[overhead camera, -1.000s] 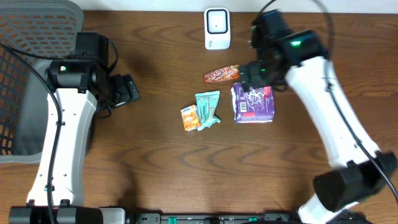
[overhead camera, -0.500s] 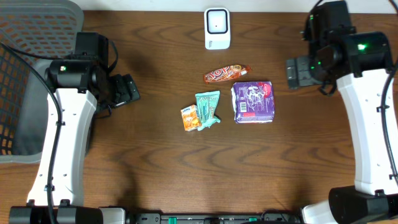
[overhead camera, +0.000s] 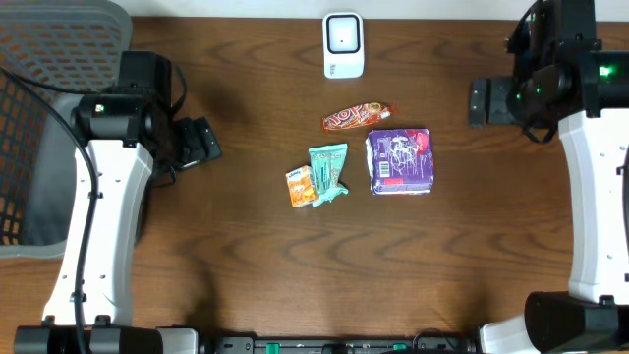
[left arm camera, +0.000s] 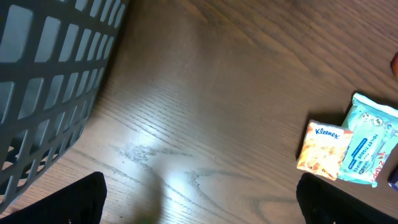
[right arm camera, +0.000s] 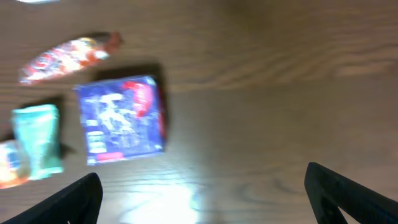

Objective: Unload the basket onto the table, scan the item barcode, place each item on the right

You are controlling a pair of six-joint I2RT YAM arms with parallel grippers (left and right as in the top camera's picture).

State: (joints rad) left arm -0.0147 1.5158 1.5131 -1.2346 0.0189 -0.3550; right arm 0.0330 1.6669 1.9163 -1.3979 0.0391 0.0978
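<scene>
Four items lie mid-table: an orange-red candy bar (overhead camera: 358, 117), a purple packet (overhead camera: 400, 161), a teal wipes packet (overhead camera: 328, 172) and a small orange Kleenex packet (overhead camera: 302, 186). The white scanner (overhead camera: 342, 44) stands at the back centre. My left gripper (overhead camera: 201, 143) is open and empty, well left of the items; its wrist view shows the Kleenex packet (left arm camera: 323, 149) and the teal packet (left arm camera: 367, 149) to the right. At the right of the table my right gripper (overhead camera: 480, 102) is open and empty, with the purple packet (right arm camera: 121, 121) and the candy bar (right arm camera: 65, 53) off to its left.
A grey mesh basket (overhead camera: 39, 59) fills the far left corner, and its wall (left arm camera: 50, 74) is close by in the left wrist view. Bare brown wood lies under both grippers.
My right arm has swung from above the candy bar and purple packet out to the right side of the table, still open. The items and the left arm have not moved.
</scene>
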